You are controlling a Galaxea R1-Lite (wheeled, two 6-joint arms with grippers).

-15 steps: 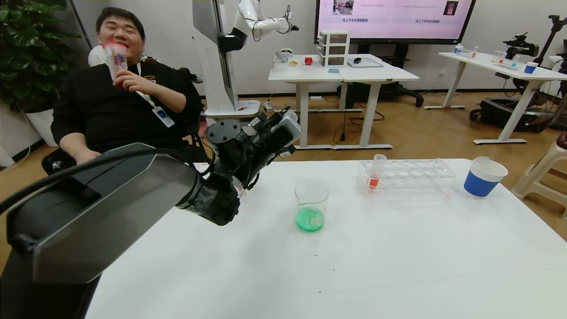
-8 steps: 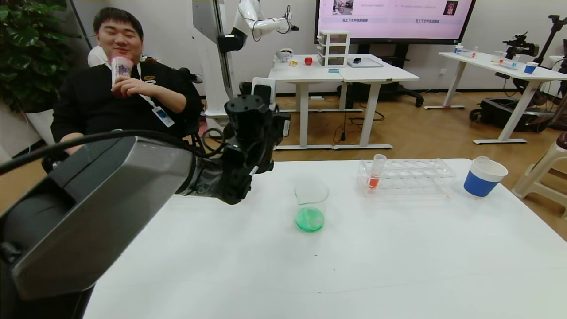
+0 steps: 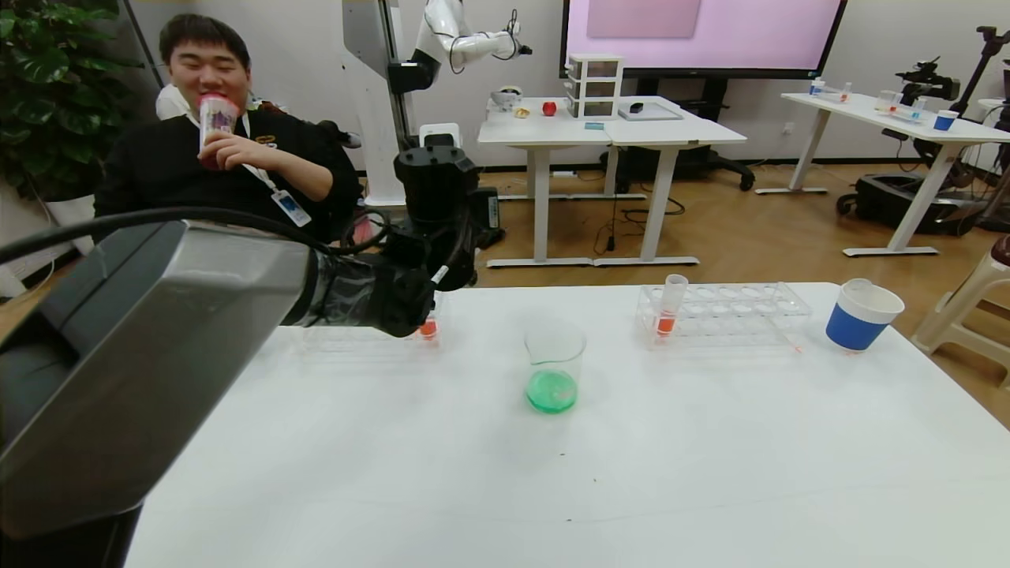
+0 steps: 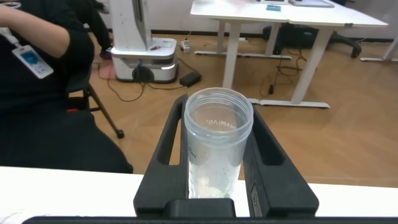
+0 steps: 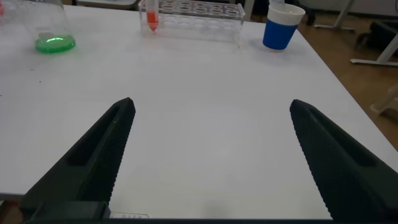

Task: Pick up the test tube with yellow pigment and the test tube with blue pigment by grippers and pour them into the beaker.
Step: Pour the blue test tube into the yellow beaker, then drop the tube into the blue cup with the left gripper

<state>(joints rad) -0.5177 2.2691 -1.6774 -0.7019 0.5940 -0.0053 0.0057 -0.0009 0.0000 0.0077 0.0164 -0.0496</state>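
Holding emptied tube (image 4: 219,146) mid-body, left gripper (image 4: 219,155) closed on it: light, slick, crushable plastic. Right gripper (image 5: 208,155) wide open, empty. Beaker (image 3: 555,369) fragile glass.

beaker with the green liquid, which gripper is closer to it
Left. The left gripper is raised beyond the beaker toward the robot's left, holding an emptied test tube. The right gripper sits farther off, open over bare table.

The beaker (image 3: 555,369) is standing upright on the white tabletop (image 3: 631,473), holding green liquid at its bottom. A clear test tube (image 4: 217,144), showing only pale residue, is sitting upright, clamped between the jaws of the left gripper (image 4: 219,163). The right gripper (image 5: 211,155) is hovering with jaws spread.
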